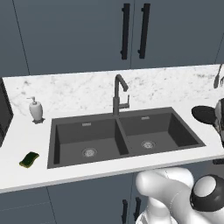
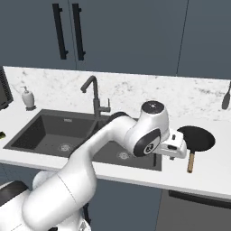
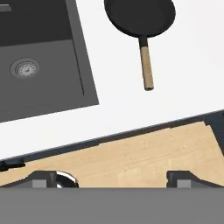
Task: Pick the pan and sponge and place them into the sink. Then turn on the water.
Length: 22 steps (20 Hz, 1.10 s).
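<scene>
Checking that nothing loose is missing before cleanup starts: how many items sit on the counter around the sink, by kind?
Pan: 1
Sponge: 1
Soap dispenser: 1
Total: 3, all on the counter, none yet in the sink.

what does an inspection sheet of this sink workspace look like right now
surface: plain white counter around the sink, dry.
job's things: round black frying pan with light wooden handle flat on the counter right of the dark grey double-basin sink; small green sponge with yellow edge on the counter left of the sink; both basins hold nothing; no stream from the dark gooseneck faucet.
clutter: white soap dispenser left of the sink, near its back left corner; dark utensil at the far right wall.
grippers: gripper open, fingers holding nothing, above the counter's front edge short of the pan.
cables: nothing seen.
surroundings: dark blue cabinets with black bar handles; wooden floor.
</scene>
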Motion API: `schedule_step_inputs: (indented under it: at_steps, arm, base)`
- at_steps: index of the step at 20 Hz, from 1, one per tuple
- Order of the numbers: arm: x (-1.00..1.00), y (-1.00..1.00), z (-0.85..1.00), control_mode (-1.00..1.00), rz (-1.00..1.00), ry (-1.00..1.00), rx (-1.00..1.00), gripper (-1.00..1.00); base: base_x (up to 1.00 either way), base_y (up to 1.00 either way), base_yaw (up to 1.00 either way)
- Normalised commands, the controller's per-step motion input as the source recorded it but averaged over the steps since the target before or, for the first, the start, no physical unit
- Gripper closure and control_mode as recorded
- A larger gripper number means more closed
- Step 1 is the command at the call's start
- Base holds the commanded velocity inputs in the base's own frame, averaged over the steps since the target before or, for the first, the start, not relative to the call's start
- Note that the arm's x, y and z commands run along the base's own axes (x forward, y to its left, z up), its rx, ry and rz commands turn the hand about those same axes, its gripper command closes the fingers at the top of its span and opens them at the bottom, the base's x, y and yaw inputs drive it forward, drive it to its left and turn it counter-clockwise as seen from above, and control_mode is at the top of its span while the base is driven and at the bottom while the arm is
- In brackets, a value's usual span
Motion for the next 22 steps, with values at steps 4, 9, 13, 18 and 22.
schedule_step_inputs:
  at_steps: [4, 9, 13, 18, 22]
  arm:
    - [0.01, -0.90, -0.24, -1.00, -0.05, 0.00, 0.11, -1.00]
    - [0.23, -0.57, -0.05, -1.00, 0.00, 0.07, 0.11, -1.00]
    - [0.49, -0.36, -0.10, -1.00, 0.02, 0.08, 0.08, -1.00]
    - [0.68, -0.34, -0.39, -1.00, 0.10, 0.00, 0.06, -1.00]
    - [0.59, -0.29, -0.46, -1.00, 0.14, 0.00, 0.08, -1.00]
  base:
    - [0.00, 0.00, 0.00]
    - [0.00, 0.00, 0.00]
    - [0.00, 0.00, 0.00]
    - [0.00, 0.00, 0.00]
    - [0.00, 0.00, 0.00]
